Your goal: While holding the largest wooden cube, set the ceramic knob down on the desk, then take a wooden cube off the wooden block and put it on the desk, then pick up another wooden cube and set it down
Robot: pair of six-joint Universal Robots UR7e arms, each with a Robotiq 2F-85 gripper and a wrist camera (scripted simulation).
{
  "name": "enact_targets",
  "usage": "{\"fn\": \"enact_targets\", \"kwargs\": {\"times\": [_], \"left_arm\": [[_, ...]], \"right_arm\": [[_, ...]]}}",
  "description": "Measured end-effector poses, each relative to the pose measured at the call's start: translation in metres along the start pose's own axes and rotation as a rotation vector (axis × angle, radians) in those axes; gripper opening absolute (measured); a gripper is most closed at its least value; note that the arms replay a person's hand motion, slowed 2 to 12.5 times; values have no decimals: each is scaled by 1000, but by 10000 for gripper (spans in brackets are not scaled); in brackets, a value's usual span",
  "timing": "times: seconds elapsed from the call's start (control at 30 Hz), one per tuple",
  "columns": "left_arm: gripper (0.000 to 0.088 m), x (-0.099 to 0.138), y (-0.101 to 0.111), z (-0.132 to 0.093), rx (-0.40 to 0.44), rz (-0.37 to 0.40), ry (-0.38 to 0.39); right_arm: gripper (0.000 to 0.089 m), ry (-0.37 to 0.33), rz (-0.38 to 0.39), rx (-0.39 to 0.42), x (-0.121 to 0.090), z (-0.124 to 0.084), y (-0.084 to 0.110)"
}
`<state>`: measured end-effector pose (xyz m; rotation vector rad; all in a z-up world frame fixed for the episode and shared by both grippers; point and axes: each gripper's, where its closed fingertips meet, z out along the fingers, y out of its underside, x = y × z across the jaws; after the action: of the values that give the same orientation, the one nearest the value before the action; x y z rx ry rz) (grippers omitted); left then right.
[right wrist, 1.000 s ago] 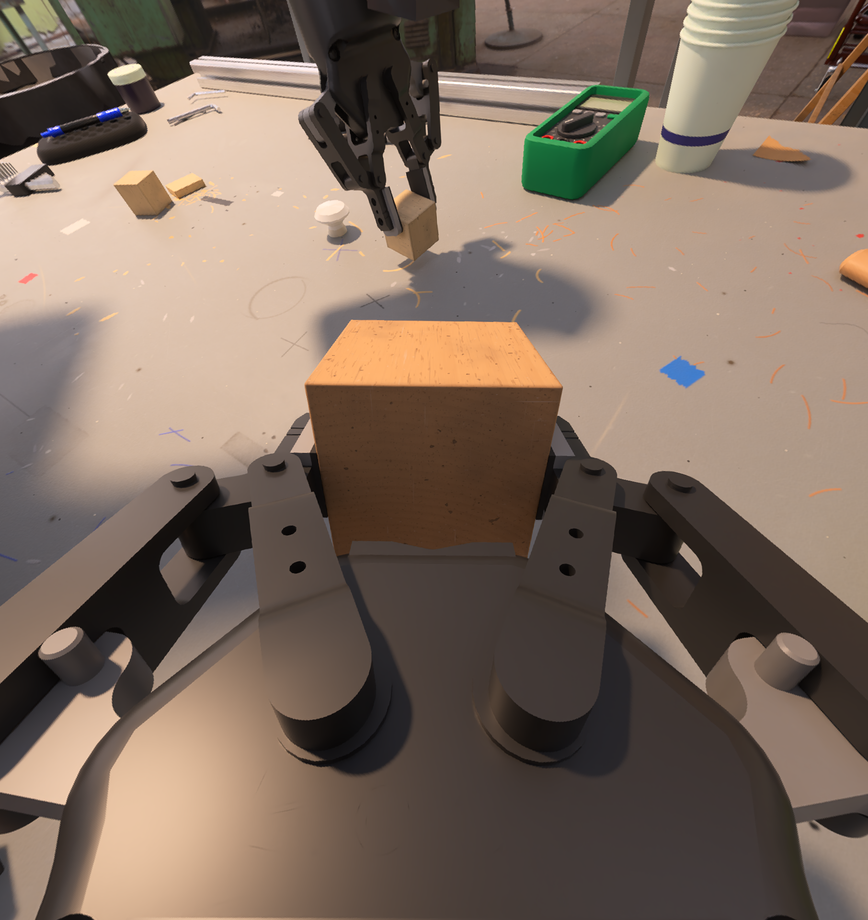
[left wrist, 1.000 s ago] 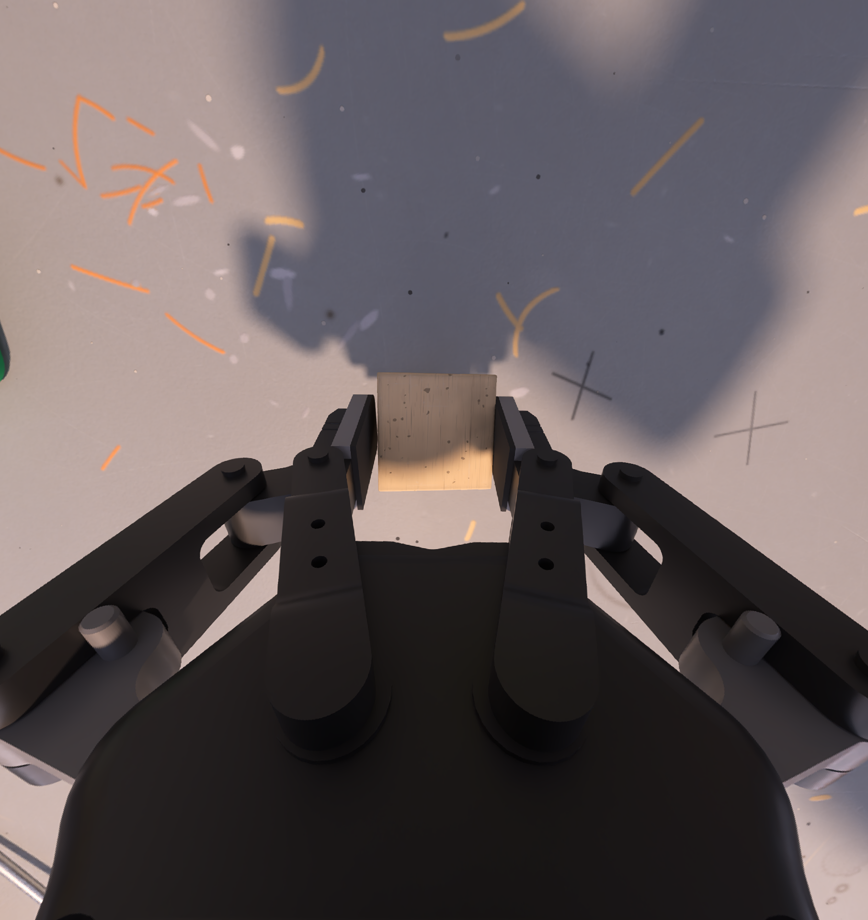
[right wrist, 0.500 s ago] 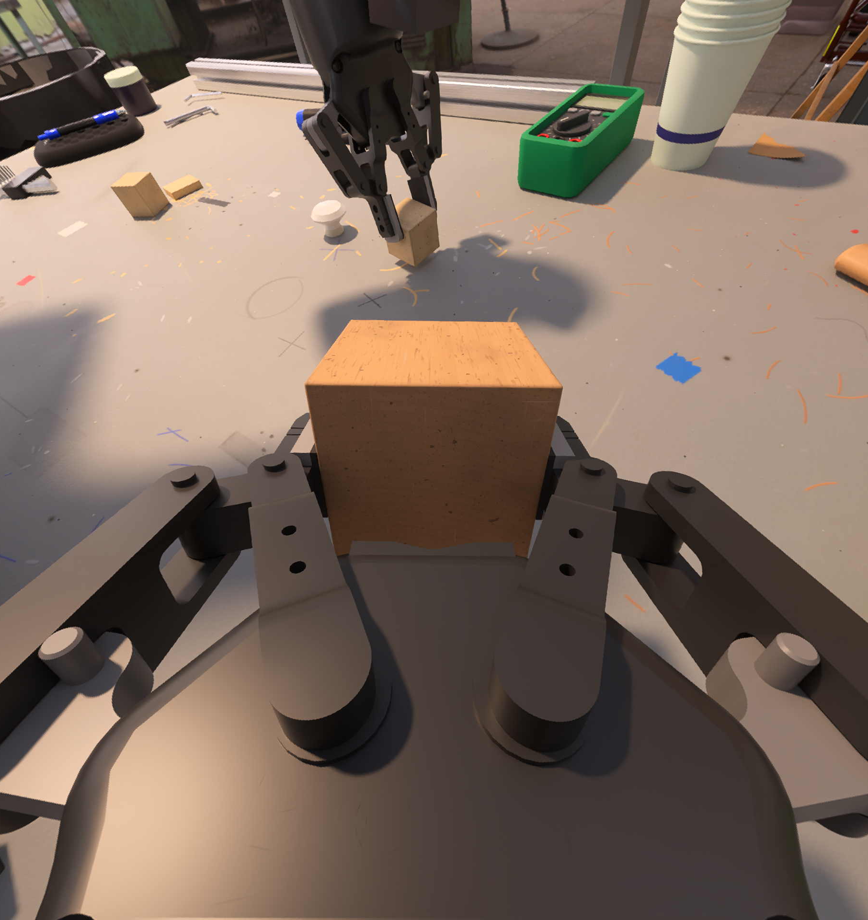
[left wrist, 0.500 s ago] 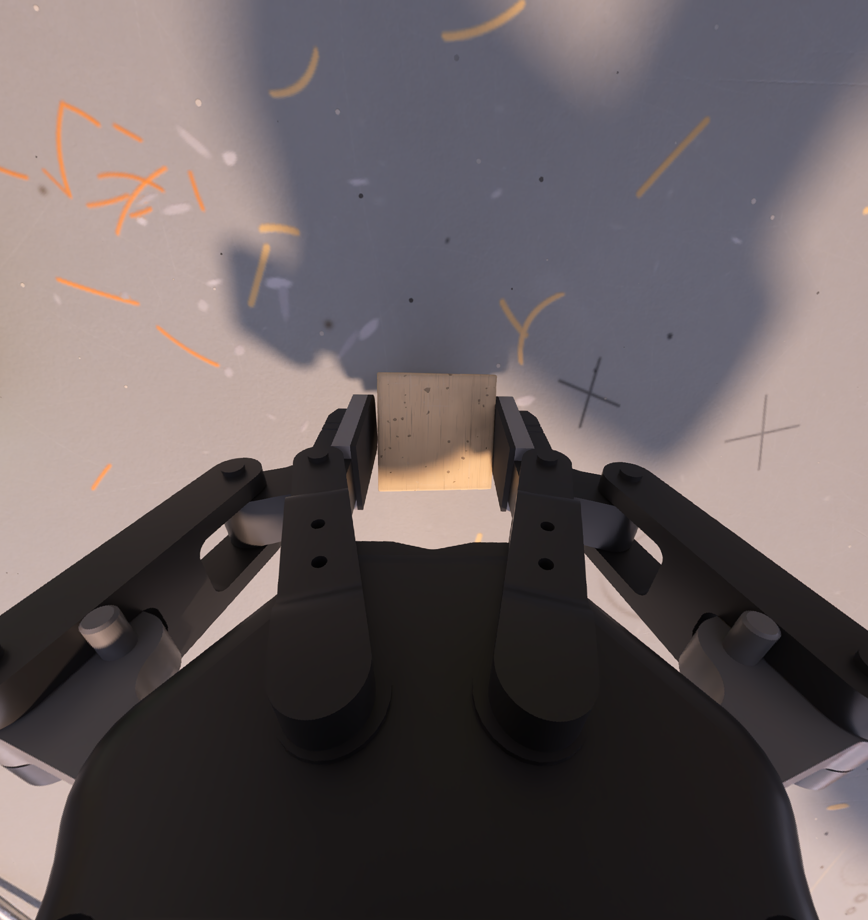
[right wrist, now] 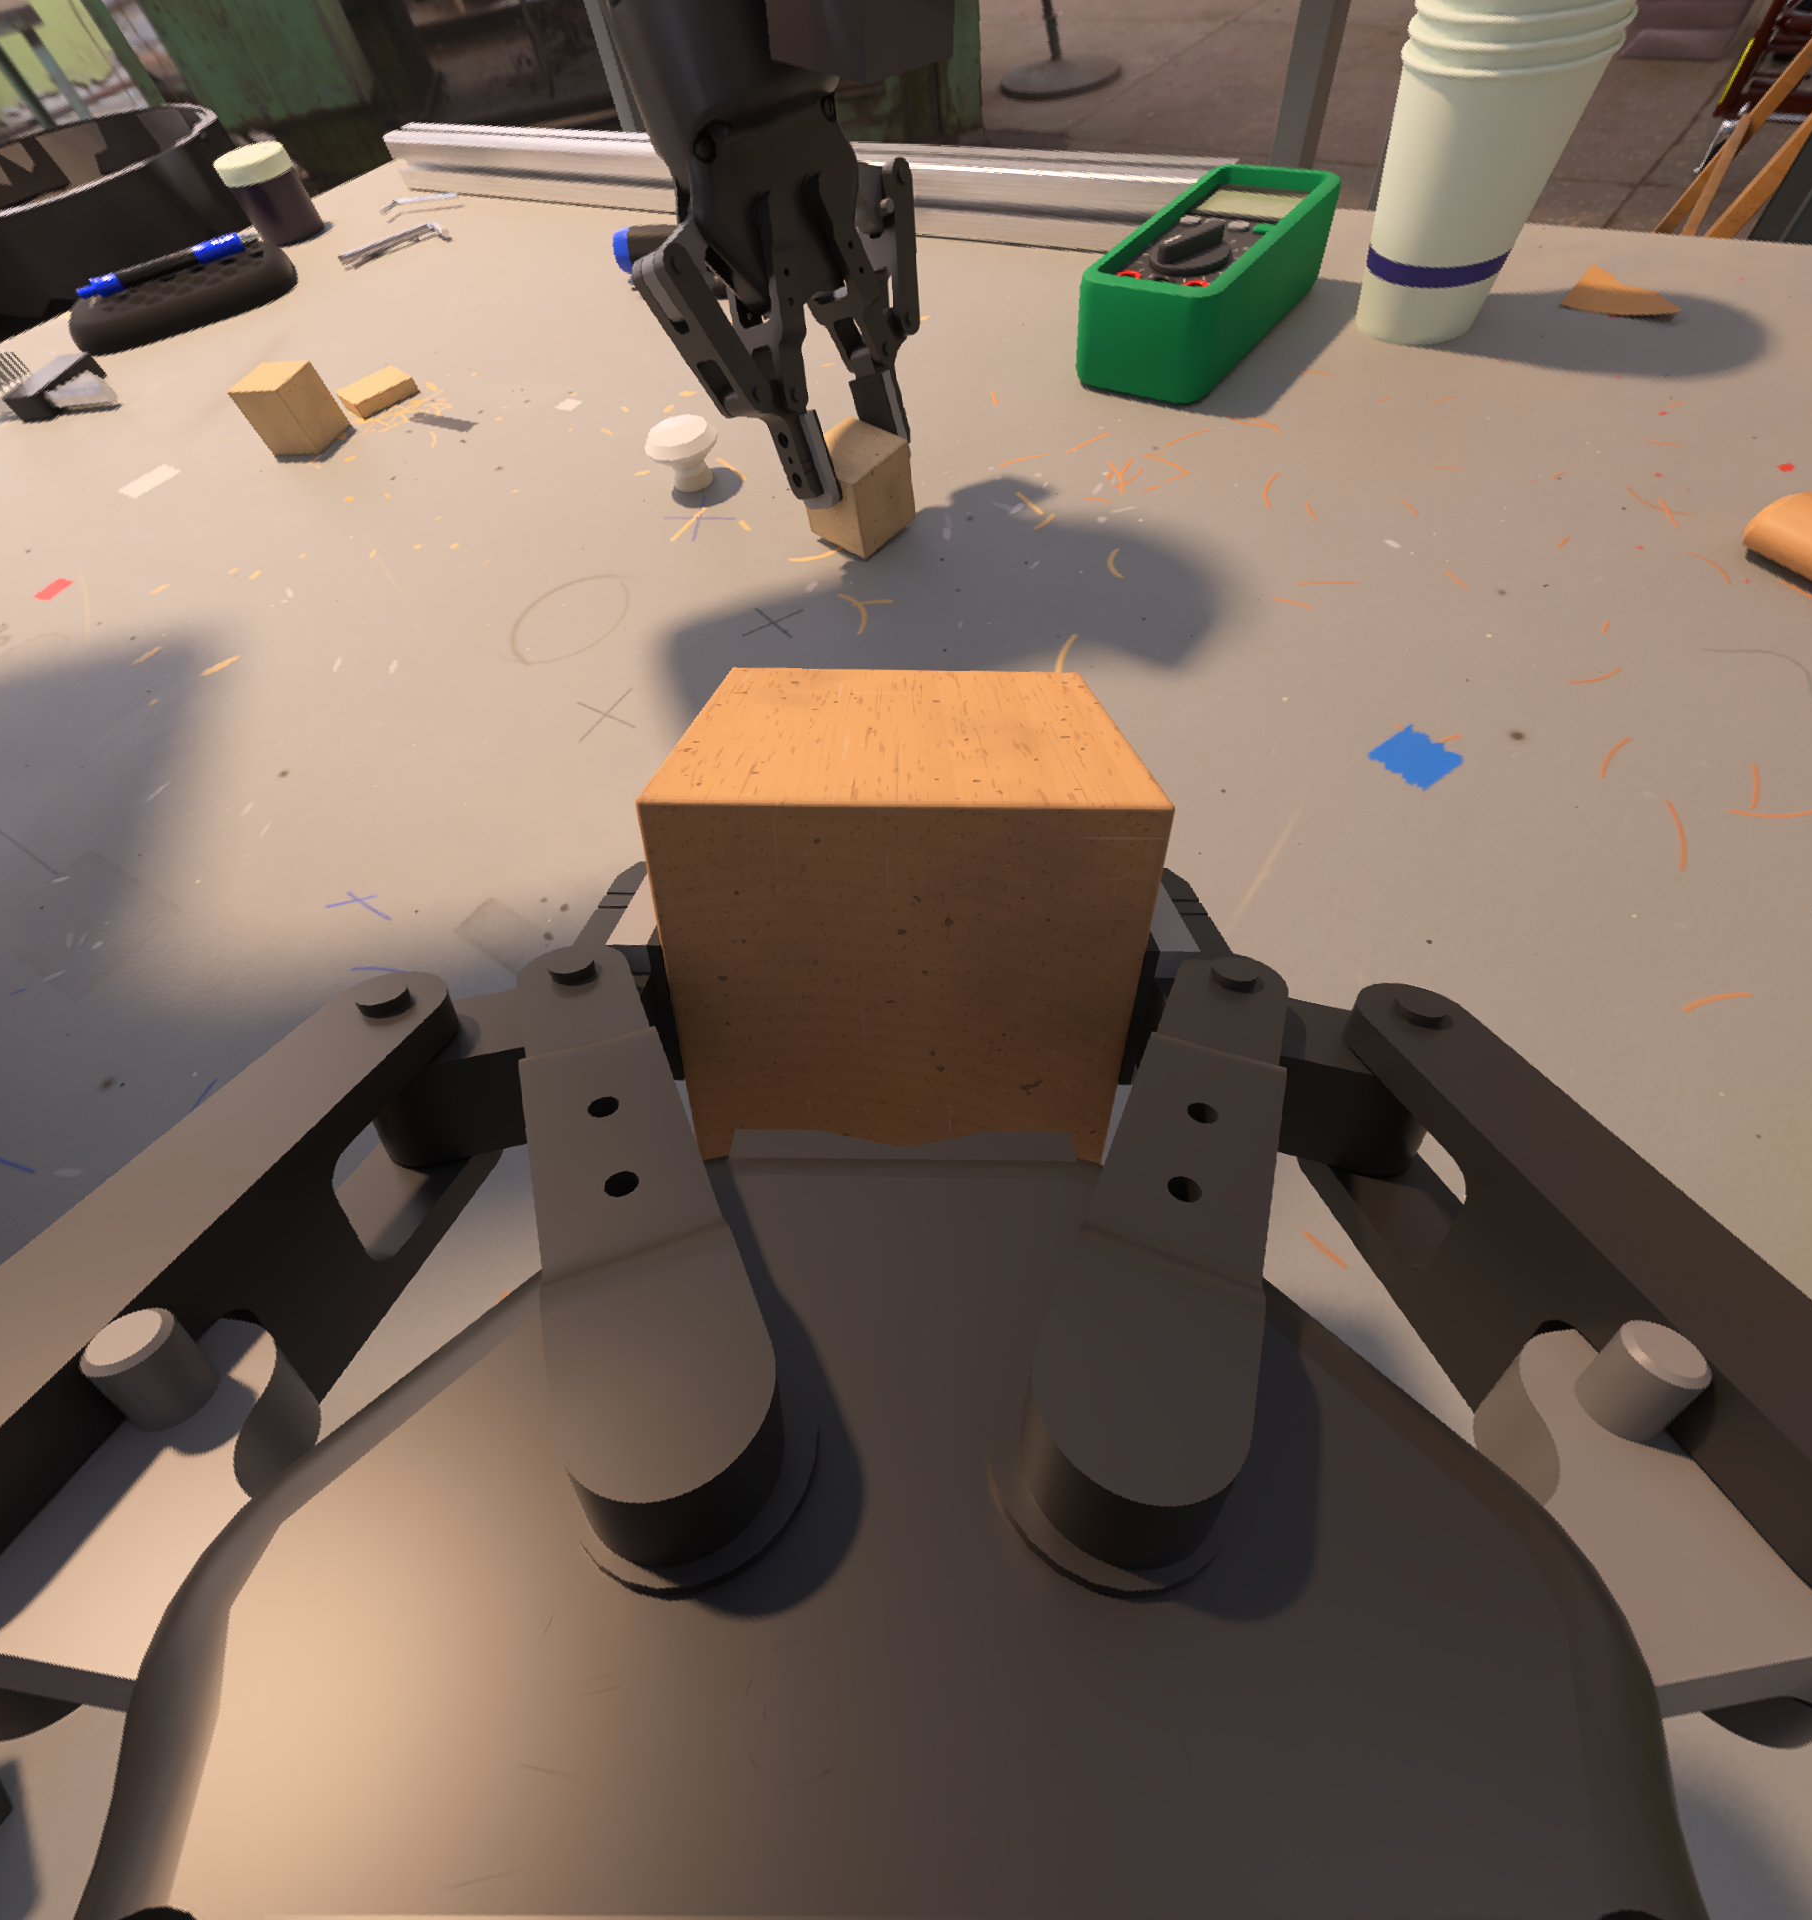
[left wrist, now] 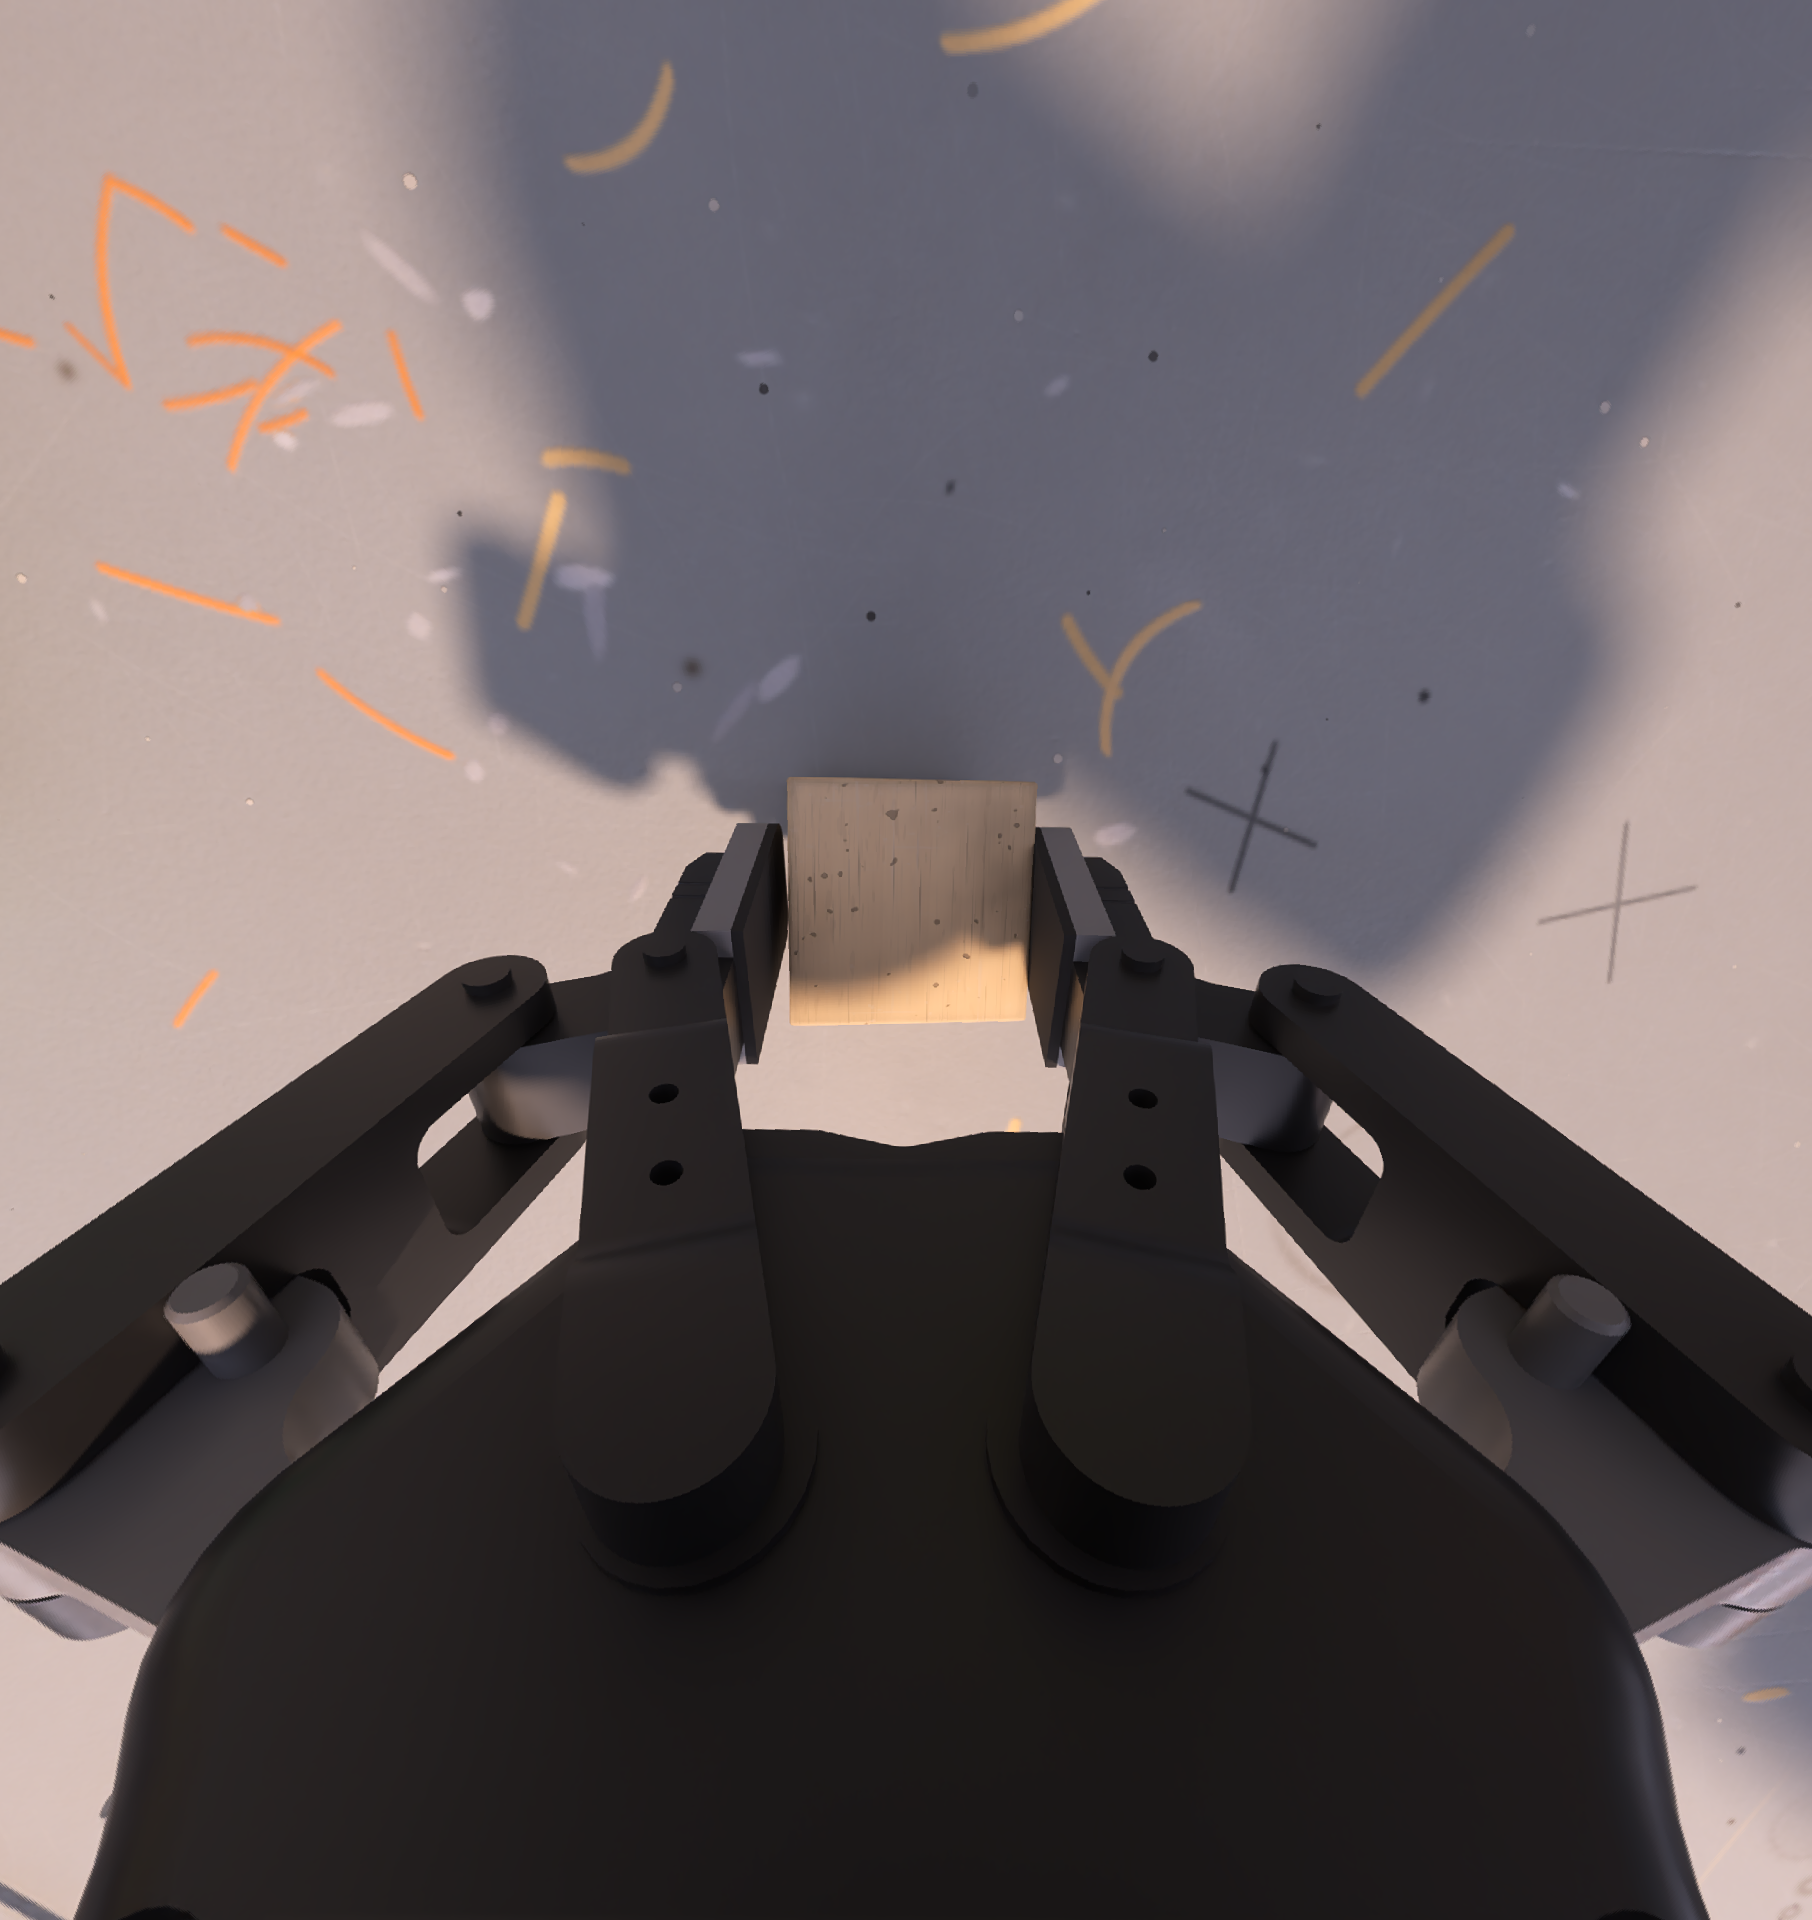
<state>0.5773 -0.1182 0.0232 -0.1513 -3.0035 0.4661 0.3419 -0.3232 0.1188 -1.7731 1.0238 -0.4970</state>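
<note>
Spread wide under everything, the grey desk [right wrist: 1297,935], littered with orange shavings. Gripped by the right claw [right wrist: 902,935], fingers pressed to both sides, the largest wooden cube [right wrist: 902,904], raised above the desk. Far back, a green meter [right wrist: 1203,281] and stacked paper cups [right wrist: 1463,166]. Clamped in the left claw [left wrist: 910,904], a small pale wooden cube [left wrist: 910,902], lowest corner at the desk; contact not clear. Far left, another wooden cube [right wrist: 289,405] beside the flat wooden block [right wrist: 377,390]. Just left of the held small cube, upright on the desk, the white ceramic knob [right wrist: 682,450].
</note>
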Motion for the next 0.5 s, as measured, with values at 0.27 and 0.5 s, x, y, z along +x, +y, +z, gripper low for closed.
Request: {"fn": "enact_targets", "kwargs": {"times": [0.27,0.5], "left_arm": [[407,0,-1,1,15,-9,18],[763,-2,0,0,19,-18,6]], "right_arm": [[601,-5,-1,-5,-1,2,1],[601,-5,-6,-6,-2,1,0]]}}
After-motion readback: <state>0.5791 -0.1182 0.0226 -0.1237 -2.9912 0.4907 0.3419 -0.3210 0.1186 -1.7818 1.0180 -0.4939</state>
